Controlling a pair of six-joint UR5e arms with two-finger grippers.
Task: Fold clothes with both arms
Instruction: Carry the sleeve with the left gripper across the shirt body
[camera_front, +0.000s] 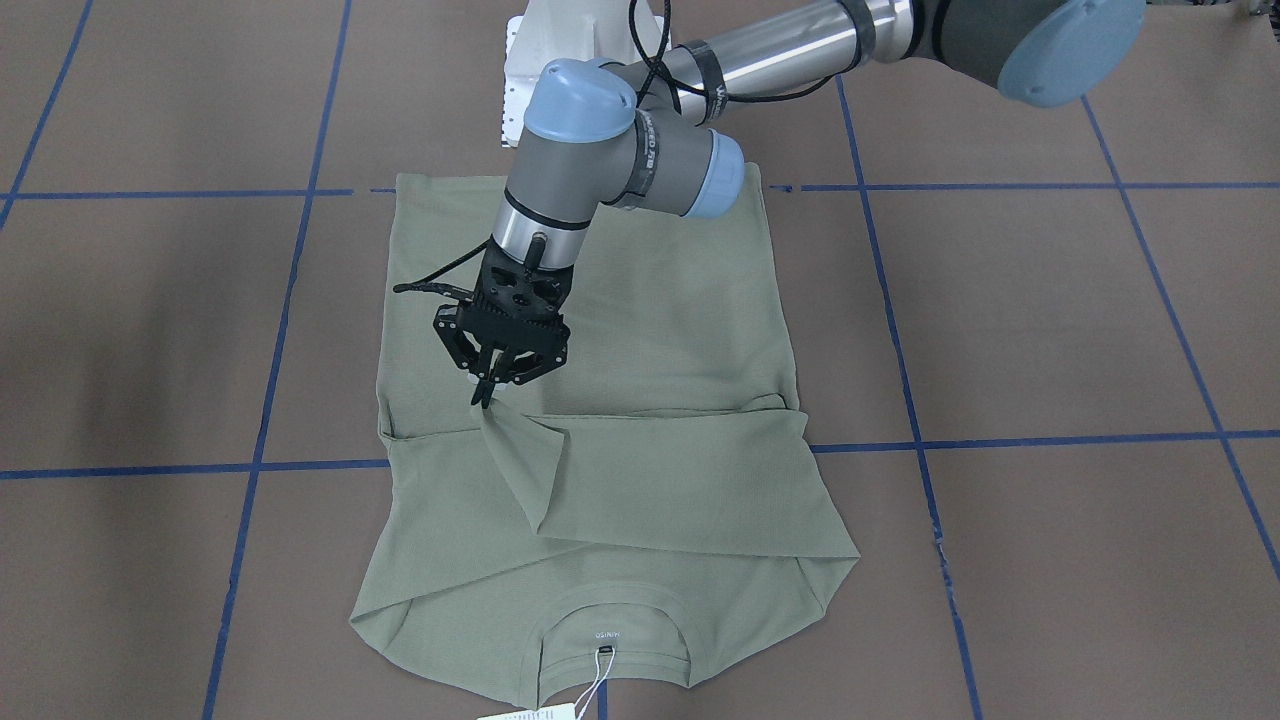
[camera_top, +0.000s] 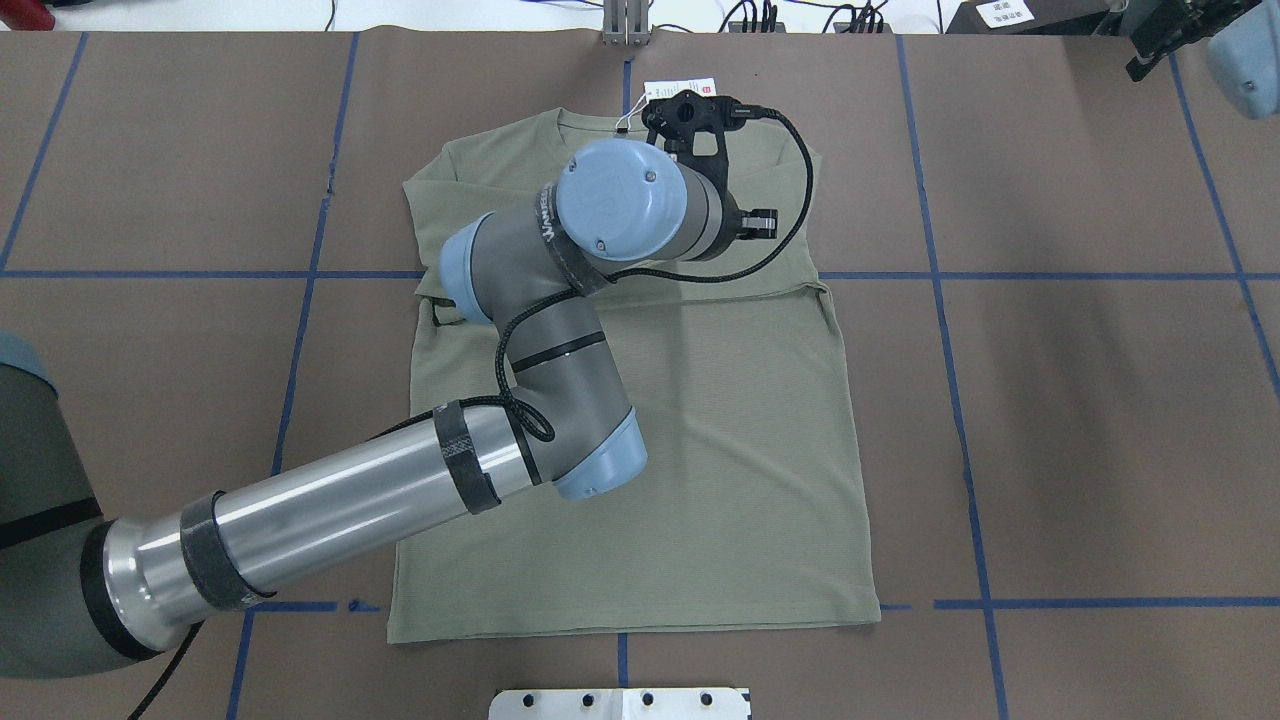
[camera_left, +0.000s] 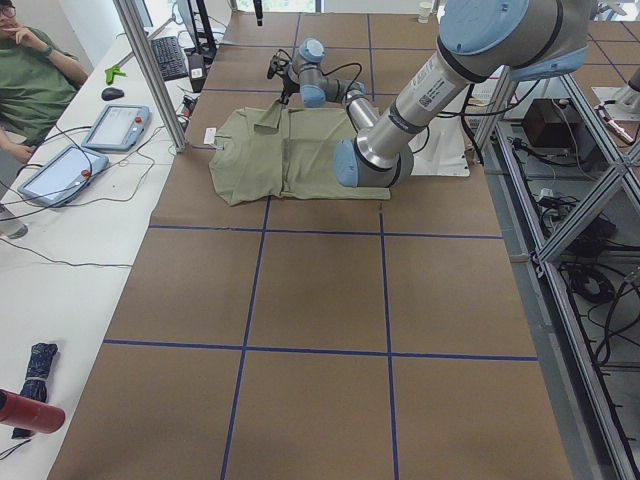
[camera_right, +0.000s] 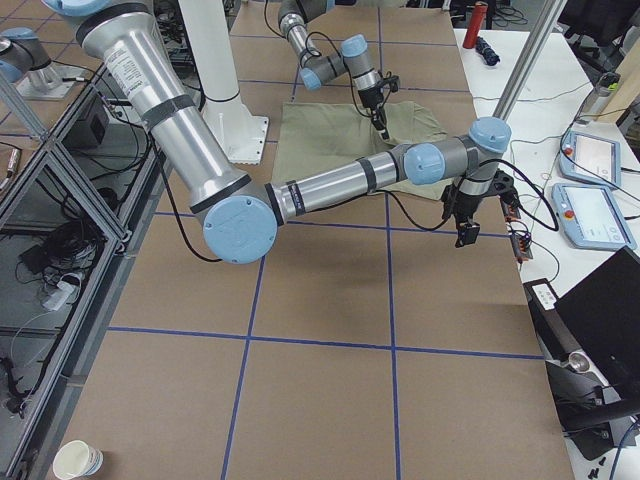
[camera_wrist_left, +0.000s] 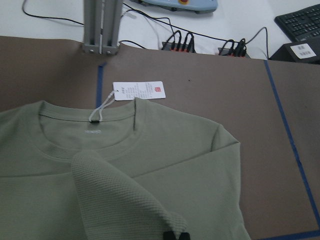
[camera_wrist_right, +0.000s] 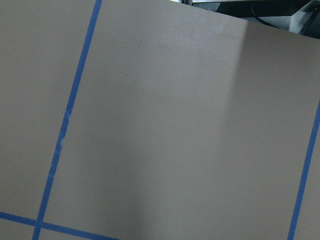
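- The shirt (camera_front: 680, 330) lies flat on the table (camera_front: 1050, 320), with the collar (camera_front: 612, 612) at the end away from my base. The hang tag (camera_wrist_left: 138, 90) sits just past the collar.
- My left end effector (camera_front: 484, 392) is pinched closed on a sleeve (camera_front: 520, 460) end, lifted a bit off the body, a little way from the collar toward the hem.
- That sleeve looks folded in across the chest, but the body's at full length. I'd say the hem-to-collar fold is all left to do.
- My right end effector (camera_right: 468, 222) hangs over bare table, well away from the collar. Can't tell if it's wide or narrow, since its wrist cam shows only table.
- Other sleeve: can't tell if it's tucked underneath. My left arm blocks that bit from overhead.
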